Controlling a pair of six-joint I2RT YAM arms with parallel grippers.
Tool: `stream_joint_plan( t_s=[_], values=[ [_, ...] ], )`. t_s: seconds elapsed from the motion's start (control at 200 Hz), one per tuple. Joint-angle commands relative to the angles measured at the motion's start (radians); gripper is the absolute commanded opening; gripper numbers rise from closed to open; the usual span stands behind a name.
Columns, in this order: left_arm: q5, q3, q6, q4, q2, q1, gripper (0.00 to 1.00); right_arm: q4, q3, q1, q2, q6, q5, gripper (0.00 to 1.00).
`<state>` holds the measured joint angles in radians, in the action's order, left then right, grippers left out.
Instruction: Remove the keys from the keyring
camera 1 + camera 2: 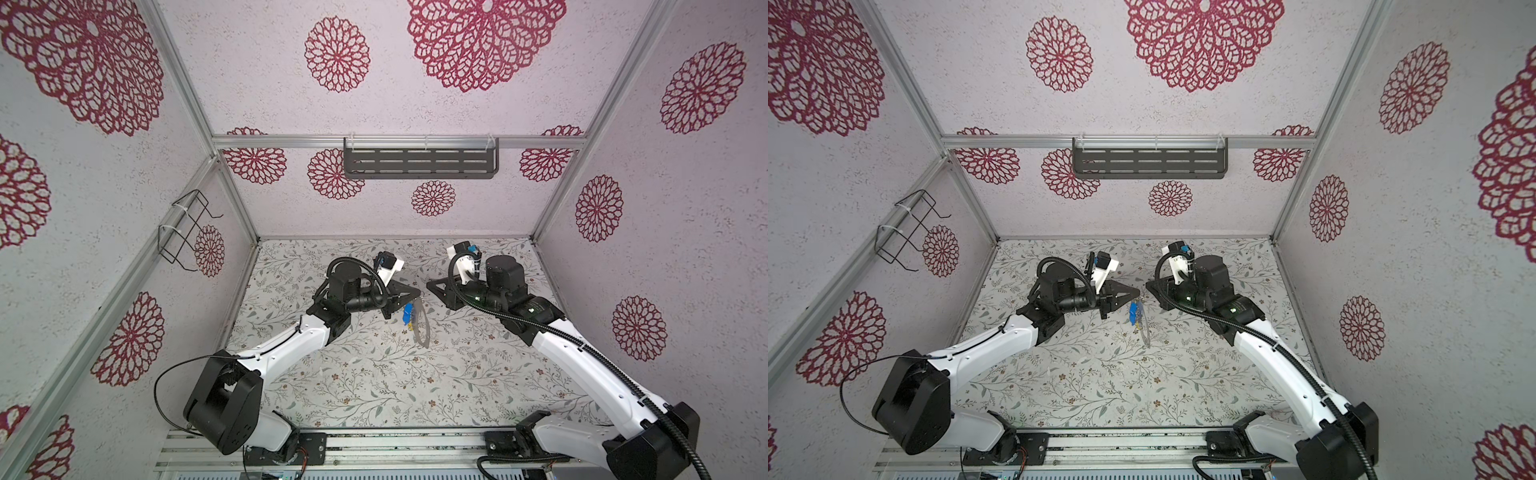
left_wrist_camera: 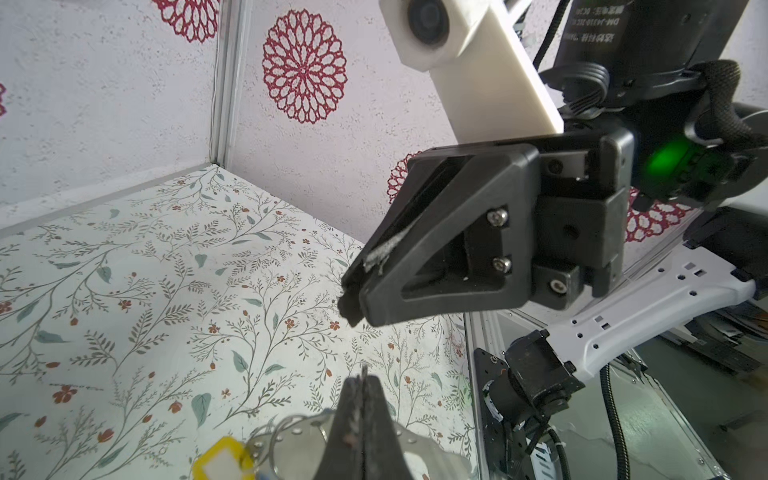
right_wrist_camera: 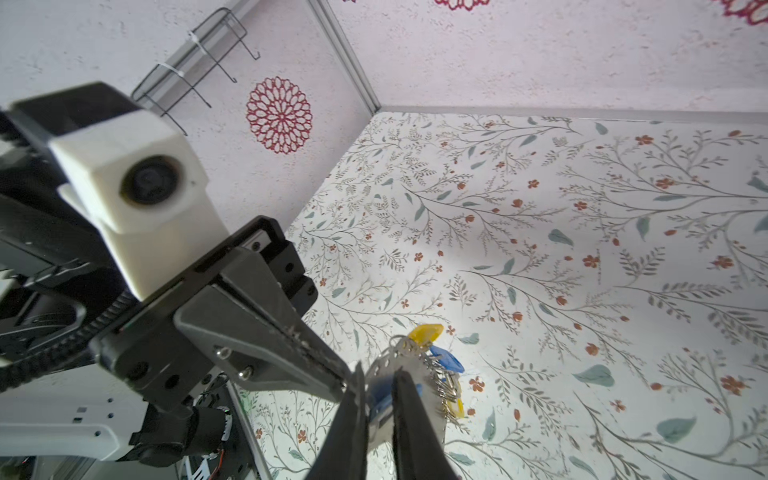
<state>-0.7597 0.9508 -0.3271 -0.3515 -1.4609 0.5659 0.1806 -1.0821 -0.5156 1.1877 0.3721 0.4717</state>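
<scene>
Your left gripper (image 1: 417, 296) is clamped shut on the upper rim of the keyring (image 3: 384, 359) and holds it up over the desk (image 1: 374, 382). The keyring hangs edge-on below the tips in both top views; whether its lower end clears the desk you cannot tell. Your right gripper (image 1: 429, 286) sits just beside the left one, nearly tip to tip but apart. Its jaws stand a narrow crack apart and, going by the left wrist view, they hold nothing. The keys (image 1: 408, 318) hang bunched on the keyring just below the left gripper, on the side toward the left arm, blue ones above yellow in a top view. Expect the keyring to be light, stiff and slick: it looks like a thin grey metal band with a row of small studs. Held by one pinch, it will likely swing or twist when you pull on it. The keys look like hard, smooth plastic, rounded, with white panels. They are light enough to dangle freely and to slip off a shallow grip. Each rides on one of the tiny wire loops (image 3: 446, 386), which are too fine to pinch and may snag on the studs. Your best hold is probably across the flat faces of one outer key, close to its loop. The desk is covered in matt floral print.
</scene>
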Motion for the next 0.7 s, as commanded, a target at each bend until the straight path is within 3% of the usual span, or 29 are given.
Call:
stream_joint_plan(
  t_s=[0.0, 0.24, 0.696],
  values=[
    [-0.039, 0.032, -0.020, -0.030, 0.001, -0.011, 0.00, -0.106, 0.010, 0.005, 0.000, 0.037, 0.104, 0.18],
    [-0.070, -0.001, -0.122, -0.162, 0.003, -0.038, 0.00, -0.141, 0.059, 0.014, -0.009, 0.051, 0.144, 0.21],
    [-0.086, 0.002, -0.136, -0.163, -0.015, -0.041, 0.00, -0.165, 0.062, 0.028, -0.019, 0.063, 0.150, 0.22]
  ],
)
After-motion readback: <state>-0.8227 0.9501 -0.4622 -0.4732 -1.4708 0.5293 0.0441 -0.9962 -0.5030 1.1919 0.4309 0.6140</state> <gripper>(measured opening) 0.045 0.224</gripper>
